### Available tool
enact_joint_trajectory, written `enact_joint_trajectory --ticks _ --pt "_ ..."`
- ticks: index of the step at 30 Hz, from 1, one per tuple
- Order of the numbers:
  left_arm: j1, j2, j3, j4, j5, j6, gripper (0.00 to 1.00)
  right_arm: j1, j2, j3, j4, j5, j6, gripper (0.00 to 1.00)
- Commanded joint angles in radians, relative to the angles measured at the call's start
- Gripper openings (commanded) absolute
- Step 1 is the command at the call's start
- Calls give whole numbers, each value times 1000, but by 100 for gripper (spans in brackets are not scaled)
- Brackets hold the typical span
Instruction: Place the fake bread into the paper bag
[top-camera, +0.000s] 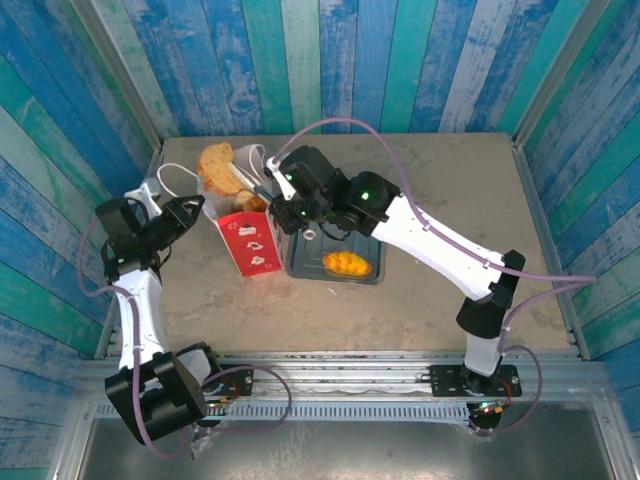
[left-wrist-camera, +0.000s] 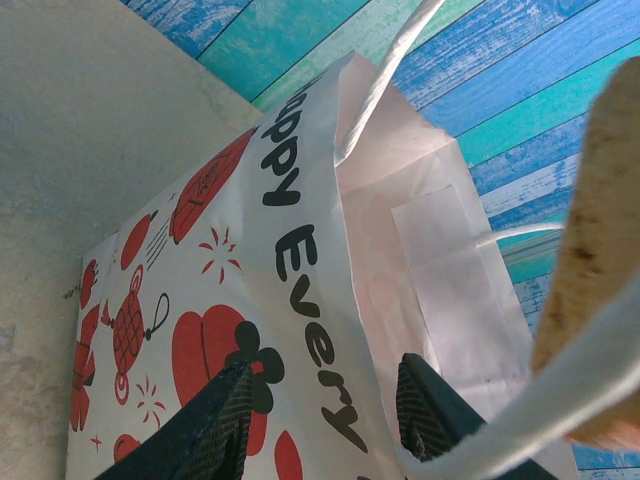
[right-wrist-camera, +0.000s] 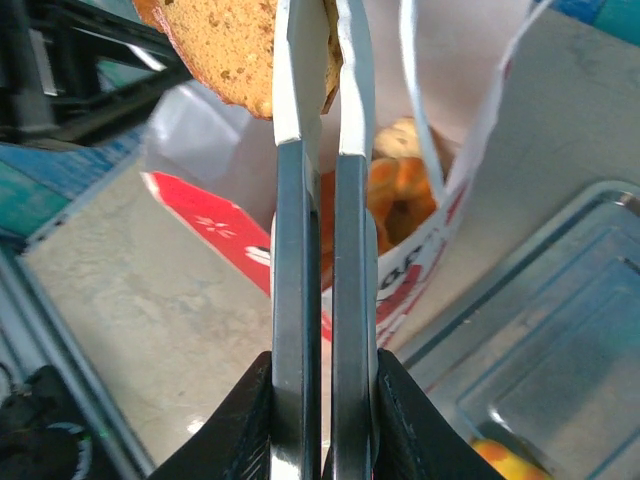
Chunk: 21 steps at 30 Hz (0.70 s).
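bread slice (right-wrist-camera: 235, 50) hanging above the paper bag (top-camera: 250, 240), upper left
my right pincer (right-wrist-camera: 322, 375) squeezes the tongs (right-wrist-camera: 310, 250) pinching it; left pincer (left-wrist-camera: 325, 370) spread astride the bag's rim, tray (top-camera: 300, 265) edge alongside, bare table (top-camera: 450, 180) upper right.

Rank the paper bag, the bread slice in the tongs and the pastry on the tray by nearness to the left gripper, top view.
1. The paper bag: its wall stands between the fingers of the left gripper.
2. The bread slice: in the tongs, over the bag's mouth.
3. The pastry: on the tray, right of the bag.
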Motion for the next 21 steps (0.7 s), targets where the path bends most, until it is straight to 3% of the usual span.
enact_joint_trajectory --ticks 1,5,13,21 --pt "-1 -15 -16 10 -3 4 41 -1 24 44 -37 114 -26 23" --pt "-2 -14 -12 14 1 -1 41 -6 54 54 -68 128 -37 25" --pt "-2 -30 -1 11 12 -12 43 -8 97 120 -129 142 -61 39" --pt "-3 -51 13 8 30 -28 52 -7 65 148 -130 118 -90 41"
